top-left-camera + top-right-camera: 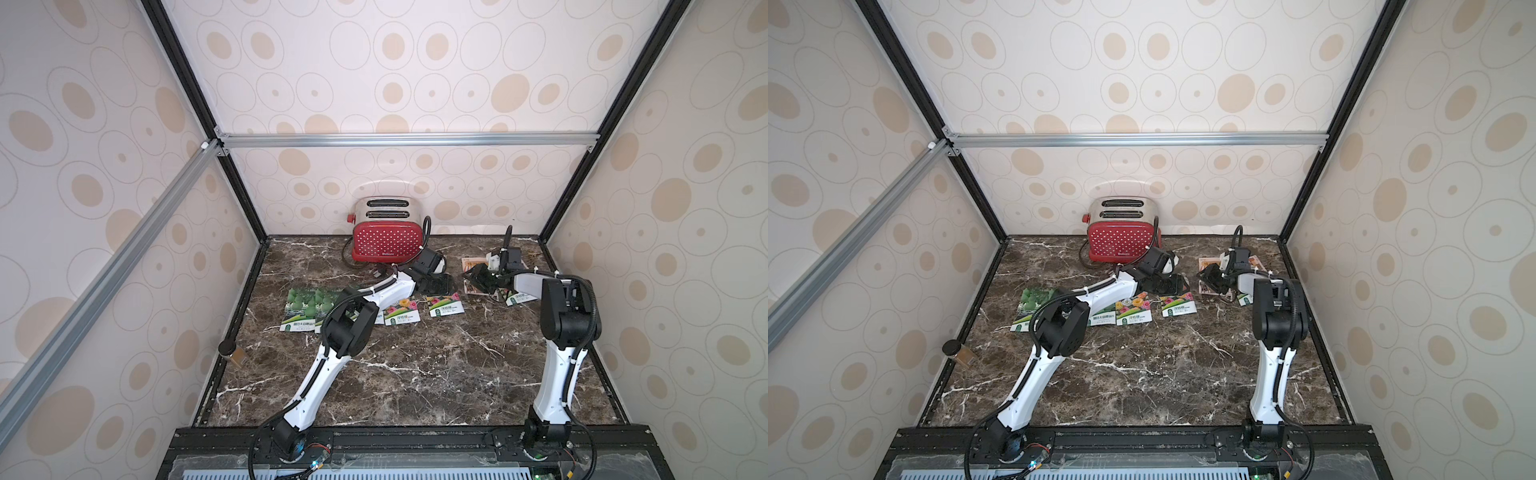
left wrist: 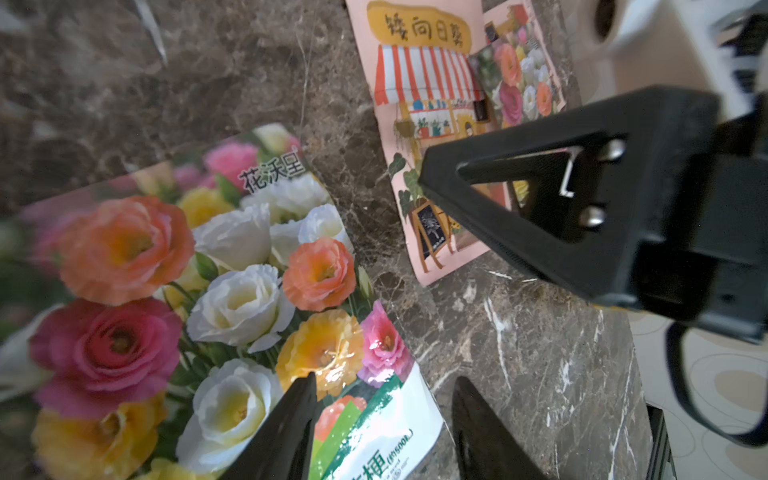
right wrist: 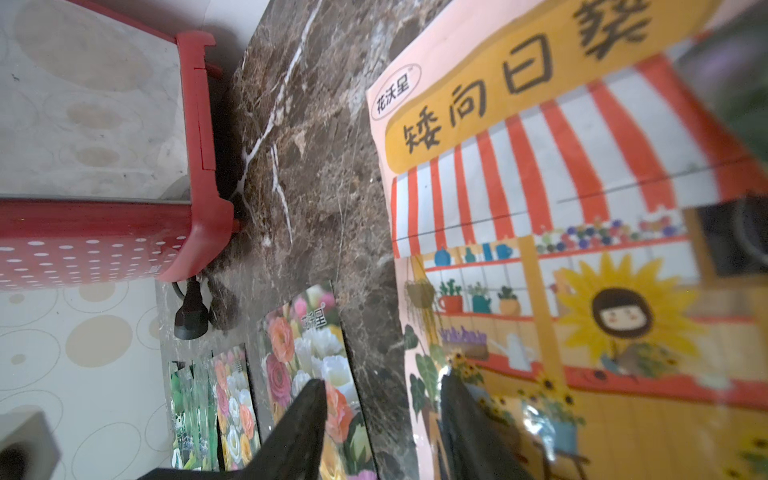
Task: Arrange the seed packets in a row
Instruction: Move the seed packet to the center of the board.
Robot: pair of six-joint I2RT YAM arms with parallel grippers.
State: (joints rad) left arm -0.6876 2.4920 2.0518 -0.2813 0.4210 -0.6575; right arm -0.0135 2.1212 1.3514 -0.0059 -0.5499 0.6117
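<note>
Dark brown marble surface (image 1: 415, 374). Glossy flower-print seed packet (image 2: 232, 291) flat mid-surface, left end effector (image 2: 384, 386) over its corner, jaws apart. Pink striped-awning seed packet (image 3: 540, 208) right rear, right end effector (image 3: 382, 380) at its edge, jaws apart.

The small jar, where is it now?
In both top views the small jar sits at the table's left edge, nearer the robot than the green gourd packets.

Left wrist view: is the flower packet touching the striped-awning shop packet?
Apart. The left wrist view shows a band of bare marble table between the flower packet and the striped-awning shop packet, so their edges do not meet.
</note>
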